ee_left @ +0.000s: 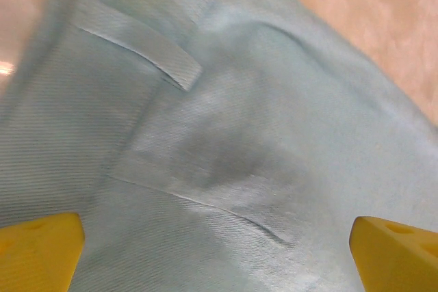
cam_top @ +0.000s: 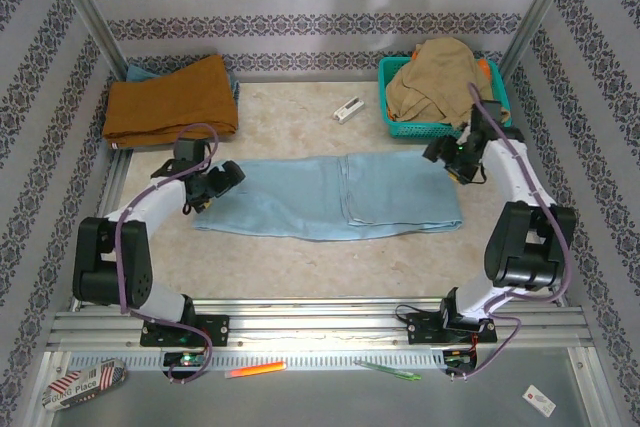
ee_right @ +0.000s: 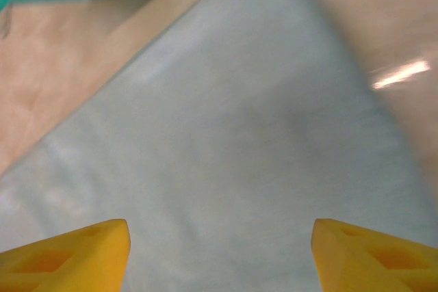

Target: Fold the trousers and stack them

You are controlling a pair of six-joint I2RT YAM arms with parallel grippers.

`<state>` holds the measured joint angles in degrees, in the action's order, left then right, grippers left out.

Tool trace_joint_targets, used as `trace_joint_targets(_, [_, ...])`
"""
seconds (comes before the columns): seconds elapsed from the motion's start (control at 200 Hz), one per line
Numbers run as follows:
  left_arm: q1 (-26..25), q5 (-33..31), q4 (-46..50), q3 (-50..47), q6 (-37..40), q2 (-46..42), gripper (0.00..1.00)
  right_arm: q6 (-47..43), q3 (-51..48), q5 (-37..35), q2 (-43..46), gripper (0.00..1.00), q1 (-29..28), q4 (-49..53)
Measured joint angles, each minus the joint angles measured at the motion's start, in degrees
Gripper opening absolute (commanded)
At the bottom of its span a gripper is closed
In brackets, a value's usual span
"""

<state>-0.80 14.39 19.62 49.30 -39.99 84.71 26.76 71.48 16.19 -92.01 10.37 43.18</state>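
One teal basket (cam_top: 393, 128) back right with a tan garment (cam_top: 435, 77) heaped inside. Left gripper (ee_left: 217, 245) spread wide and right gripper (ee_right: 220, 247) part open over the flat sky-blue trousers (cam_top: 330, 197), gripping nothing.

The trousers (cam_top: 330, 197) are being borne by the table (cam_top: 300, 272), their ends overhung by the left gripper (cam_top: 228, 179) and right gripper (cam_top: 447, 156). Behind, a folded garment (cam_top: 170, 99) is being borne left; a basket (cam_top: 440, 128), right, is being occupied by another garment (cam_top: 435, 77).
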Motion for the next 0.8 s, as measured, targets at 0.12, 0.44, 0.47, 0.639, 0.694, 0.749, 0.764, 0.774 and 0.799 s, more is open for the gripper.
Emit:
trace_joint_targets(0.12, [1.79, -0.42, 0.76, -0.96, -1.33, -1.57, 1.00, -0.13, -0.52, -2.25, -3.45, 0.72, 4.13, 0.94])
trace_joint_targets(0.44, [2.62, 0.66, -0.50, -9.55, -2.71, -3.56, 1.00, -0.50, -8.13, -1.81, -8.44, 0.48, 9.25, -0.85])
trace_joint_targets(0.47, [2.75, 1.03, -1.18, -9.79, -2.75, -3.65, 1.00, -0.59, -8.68, -1.31, -8.76, 0.48, 9.09, -0.96])
trace_joint_targets(0.639, [3.98, 3.61, -4.59, -12.13, -3.26, -5.53, 1.00, -1.36, -9.09, 0.17, -9.88, 0.31, 8.90, -1.49])
trace_joint_targets(0.694, [4.31, 4.52, -5.01, -12.22, -3.61, -5.64, 1.00, -1.42, -9.11, 0.79, -10.08, 0.11, 8.87, -1.60])
trace_joint_targets(0.749, [4.66, 5.14, -5.22, -12.24, -3.82, -5.73, 1.00, -1.46, -9.11, 1.11, -10.12, 0.00, 8.70, -1.64])
trace_joint_targets(0.764, [4.66, 5.29, -5.27, -12.24, -3.85, -5.84, 1.00, -1.53, -9.09, 1.18, -10.10, 0.00, 8.61, -1.62])
trace_joint_targets(0.774, [4.68, 5.42, -5.33, -12.28, -3.87, -5.90, 1.00, -1.68, -9.09, 1.18, -10.05, 0.00, 8.59, -1.64])
trace_joint_targets(0.799, [4.68, 5.62, -5.42, -12.37, -3.91, -6.14, 1.00, -1.70, -9.03, 1.18, -9.99, 0.00, 8.46, -1.62])
